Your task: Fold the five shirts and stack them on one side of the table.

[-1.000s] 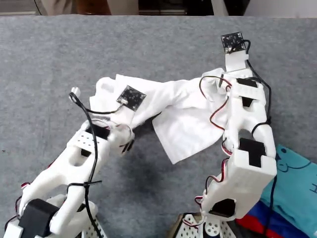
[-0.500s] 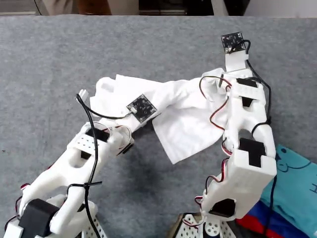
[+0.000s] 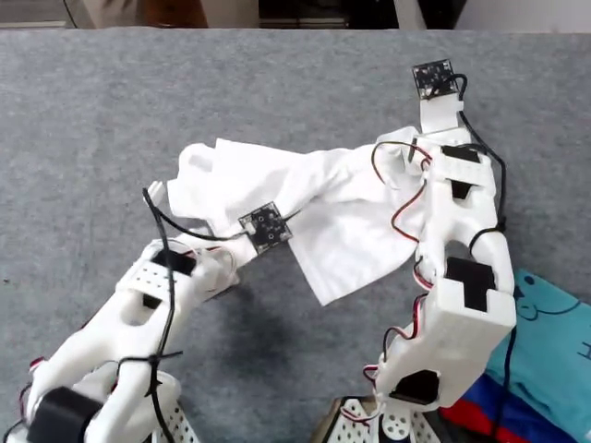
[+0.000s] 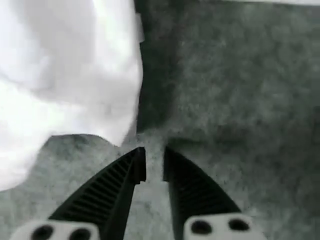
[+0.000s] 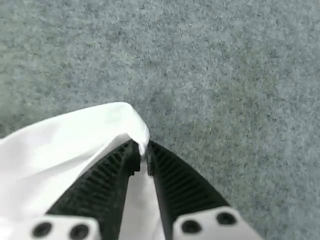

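left tool (image 4: 154, 162): hovered low over the bare tabletop (image 4: 240, 90), just beside the loose edge of the white shirt (image 4: 65, 75); jaws drawn to a narrow slit with nothing between them, likely placed there to take that edge next.
white shirt (image 3: 342, 212): lay rumpled across the middle of the tabletop, stretched in a band from one arm to the other, with a flap trailing toward the near side; not yet folded.
right tool (image 5: 143, 154): pinched tight on a bunched fold at the shirt's far right end, probably as an anchor so the cloth stayed spread while the other end got sorted.
pile (image 3: 545, 351): sat at the near right corner, a teal shirt (image 3: 554, 323) over blue and red cloth, partly behind the right arm; seemingly the side chosen for stacking.
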Tool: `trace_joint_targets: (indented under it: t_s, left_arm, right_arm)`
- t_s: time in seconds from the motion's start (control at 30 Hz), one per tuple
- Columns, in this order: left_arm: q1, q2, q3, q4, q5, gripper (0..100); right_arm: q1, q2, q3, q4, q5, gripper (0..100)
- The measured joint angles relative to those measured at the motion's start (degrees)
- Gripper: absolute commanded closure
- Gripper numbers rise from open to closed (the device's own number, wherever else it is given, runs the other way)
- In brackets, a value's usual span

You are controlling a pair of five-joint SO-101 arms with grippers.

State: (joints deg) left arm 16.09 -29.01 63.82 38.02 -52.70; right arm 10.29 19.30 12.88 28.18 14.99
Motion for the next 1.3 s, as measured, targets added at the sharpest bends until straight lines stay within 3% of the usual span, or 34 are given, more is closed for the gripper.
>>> trace_joint_targets:
  t_s: [0.17,0.33,0.67,0.77,1.3]
  left_arm:
    - [-0.09,-8.35,0.53,2.90,-2.81,92]
    - [-0.09,-13.45,3.96,0.26,-2.90,86]
    - [-0.09,-14.07,20.22,-26.73,-3.34,84]
    - [-0.09,-14.07,21.71,-31.56,-3.52,84]
    - [-0.09,-14.07,22.15,-32.88,-3.52,84]
  right_arm:
    - [0.00,0.00,0.00,0.00,0.00,99.4]
    - [0.00,0.00,-0.09,0.00,0.00,99.4]
    - [0.00,0.00,-0.09,0.00,0.00,99.4]
    - [0.00,0.00,-0.09,0.00,0.00,99.4]
    - [0.00,0.00,-0.09,0.00,0.00,99.4]
